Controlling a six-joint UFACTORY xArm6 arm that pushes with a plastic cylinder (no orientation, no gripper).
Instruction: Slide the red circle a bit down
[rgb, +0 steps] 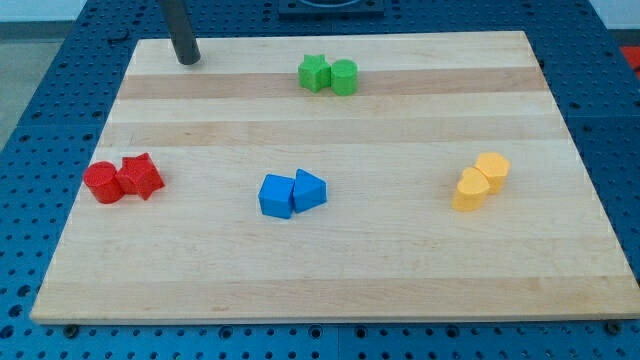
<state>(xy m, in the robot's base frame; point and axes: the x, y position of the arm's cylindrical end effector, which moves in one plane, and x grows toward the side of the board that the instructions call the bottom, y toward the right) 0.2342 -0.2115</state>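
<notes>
Right now my tip (187, 60) sits at the view's top left corner of the worktop (330, 270), resting on the light wooden surface near the top edge. My tool is just a plain dark rod with no jaws, so nothing opens, closes or clamps; it touches no block.

Red circle (102, 183) lies at the view's left edge, roughly mid-height, well below my tip and slightly to the left of it. Red star (141, 177) is pressed against the circle's right side, touching it. Both are well apart from my tip.

Green star (314, 73) and a green rounded block (344, 77) sit touching each other near the view's top centre, well right of my tip and about level with it; the second one's exact shape is hard to tell.

Blue square block (275, 196) and a blue wedge-like block (309, 190) sit touching at the centre of the worktop, wedge on the right.

Two yellow blocks are at the view's right: upper yellow block (492, 170) and lower yellow block (470, 191), touching, set diagonally, shapes unclear.

Around the worktop runs a blue perforated base (60, 90).
</notes>
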